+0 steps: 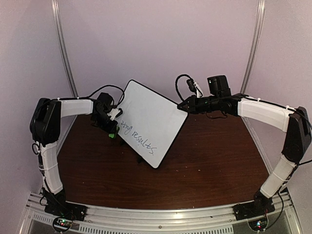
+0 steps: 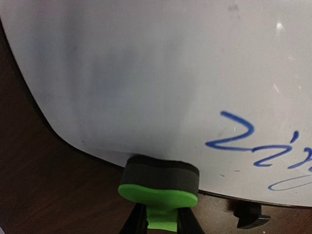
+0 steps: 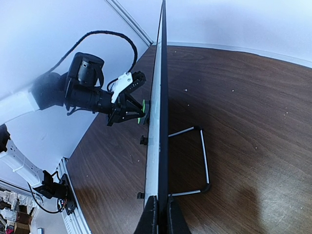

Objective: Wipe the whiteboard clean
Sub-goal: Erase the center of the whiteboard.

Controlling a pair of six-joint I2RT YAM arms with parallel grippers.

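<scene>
The whiteboard (image 1: 152, 109) stands tilted on the dark wooden table, with handwriting (image 1: 140, 135) along its lower part. My left gripper (image 1: 110, 123) is shut on a green eraser (image 1: 113, 131) at the board's left edge. In the left wrist view the eraser (image 2: 159, 181) presses its black felt against the whiteboard (image 2: 146, 73) near the lower rim, left of the blue writing (image 2: 256, 146). My right gripper (image 1: 184, 106) is shut on the board's right edge. The right wrist view shows the whiteboard (image 3: 160, 122) edge-on between that gripper's (image 3: 162, 219) fingers.
A wire stand (image 3: 202, 161) props the board from behind on the table (image 1: 209, 156). Small black feet (image 2: 248, 214) sit under the board's rim. White walls surround the table, and an aluminium rail (image 1: 161, 214) runs along the near edge by the arm bases.
</scene>
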